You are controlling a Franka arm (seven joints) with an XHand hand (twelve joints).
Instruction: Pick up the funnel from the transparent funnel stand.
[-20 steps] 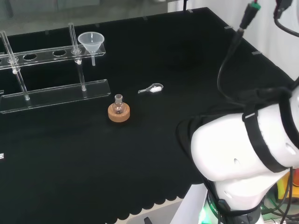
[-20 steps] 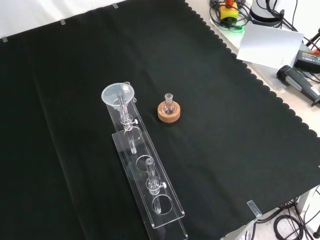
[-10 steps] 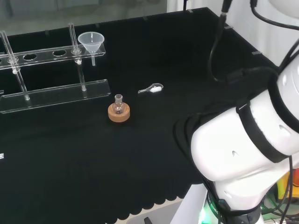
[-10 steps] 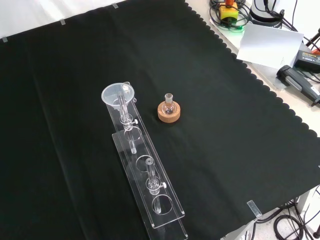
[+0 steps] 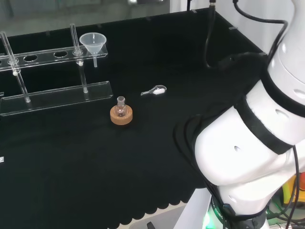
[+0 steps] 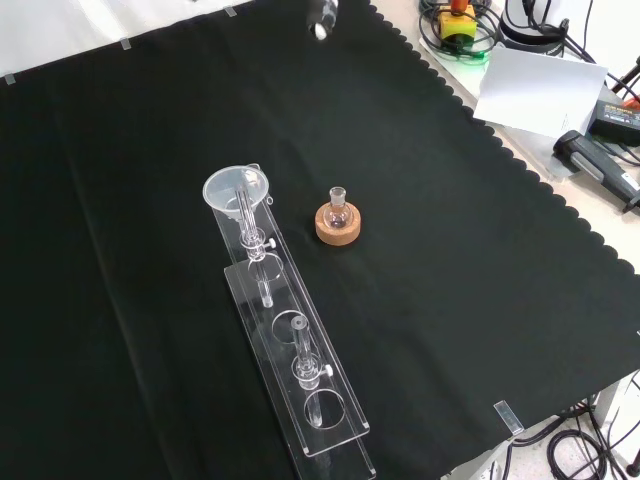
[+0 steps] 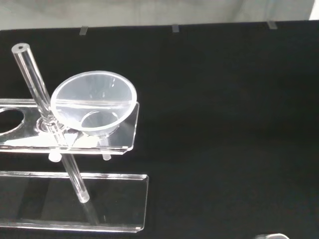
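A clear funnel (image 5: 93, 42) sits in the end hole of the transparent funnel stand (image 5: 52, 90) at the back left of the head view. In the front view the funnel (image 6: 237, 188) rests at the far end of the stand (image 6: 300, 400), left of centre. Close up in the wrist view, the funnel (image 7: 93, 103) stands upright in the stand's top plate (image 7: 124, 139), beside a clear post. A small dark and white tip of the hand (image 6: 322, 18) pokes in at the front view's top edge, far above the funnel and touching nothing.
A small round flask on a cork ring (image 5: 121, 112) stands right of the stand's base; in the front view the flask (image 6: 338, 215) is right of the funnel. A small white-tipped spoon (image 5: 155, 90) lies beyond it. The arm's white links (image 5: 248, 152) fill the head view's right. Cables and tools (image 6: 590, 150) lie off the cloth.
The arm's links have swung up and leftward in the head view. A tip of the hand has come in at the front view's top edge. The ware has not moved.
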